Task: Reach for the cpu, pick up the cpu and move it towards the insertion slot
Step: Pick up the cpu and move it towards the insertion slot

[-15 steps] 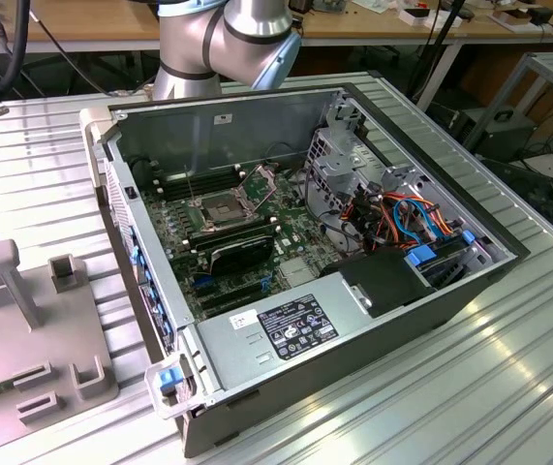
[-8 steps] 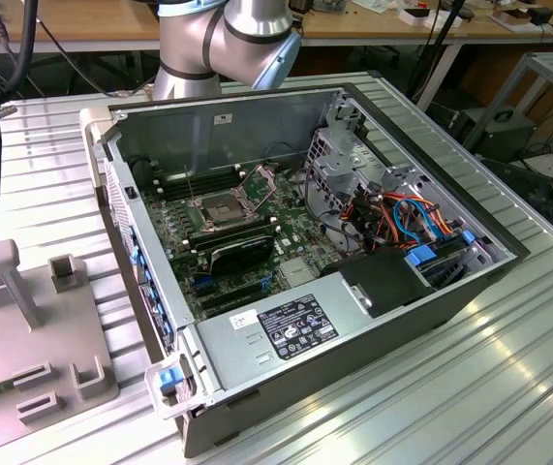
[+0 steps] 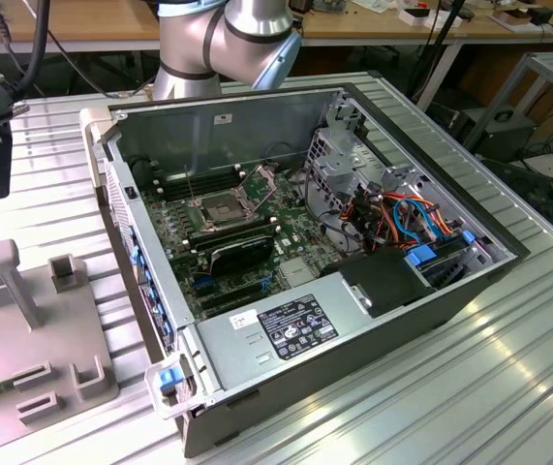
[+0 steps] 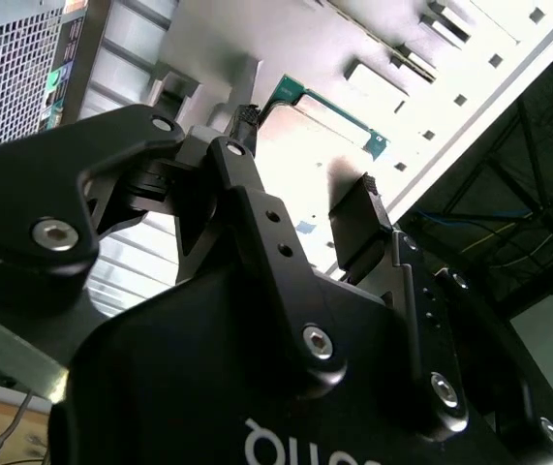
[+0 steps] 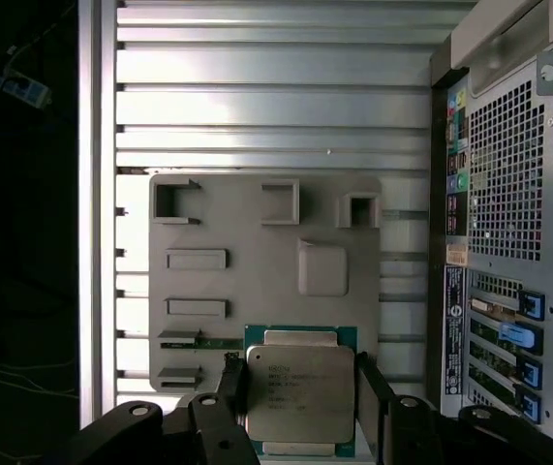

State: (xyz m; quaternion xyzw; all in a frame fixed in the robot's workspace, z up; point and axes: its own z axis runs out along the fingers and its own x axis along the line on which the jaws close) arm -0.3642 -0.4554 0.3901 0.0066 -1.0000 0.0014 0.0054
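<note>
- The claw (image 5: 300, 366) is closed to about the chip's width. Its two black fingers (image 5: 235, 383) press on opposite edges of the cpu (image 5: 300, 402), which sits between the fingertips with its silvery face to the first wrist view.
- The cpu looks large against the grey fixture plate (image 5: 257, 271) beneath it, so I judge it lifted well clear and the carry under way.
- The hold is on thin edges only. A steady squeeze with no re-gripping is safest, and the chip should travel flat so it cannot pivot between the pads.
- The slatted aluminium worktop (image 3: 508, 387) lies under everything. A dropped chip would land on ribbed metal, so slow, smooth travel is the better choice.
- Just beside the plate stands the computer case's perforated rear panel (image 5: 508, 174). The chip needs to pass over that wall with height to spare before any descent.
- Farthest off, inside the open case, is the insertion slot (image 3: 220, 208) with its metal bracket (image 3: 261, 179) tipped up.
- A black block (image 3: 242, 254) sits just beside the slot, so an approach from straight above, square to the silver frame, avoids both.
</note>
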